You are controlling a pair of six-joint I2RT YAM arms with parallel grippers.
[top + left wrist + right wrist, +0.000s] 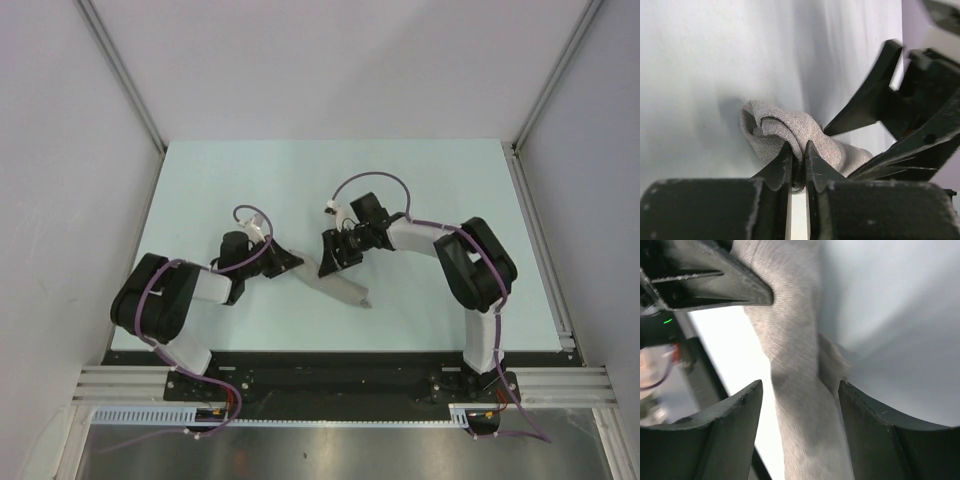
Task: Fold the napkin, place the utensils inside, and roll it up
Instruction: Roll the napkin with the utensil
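Observation:
The light-grey napkin lies on the table as a narrow roll, running from between the two grippers toward the front right. My left gripper is shut on one bunched end of the napkin, with cloth pinched between its fingertips. My right gripper is open and straddles the roll, one finger on each side with a gap to the cloth. No utensils show in any view.
The pale green table top is enclosed by white walls at the back and both sides. The right gripper's black fingers stand close beside the left gripper. The left gripper's finger shows in the right wrist view.

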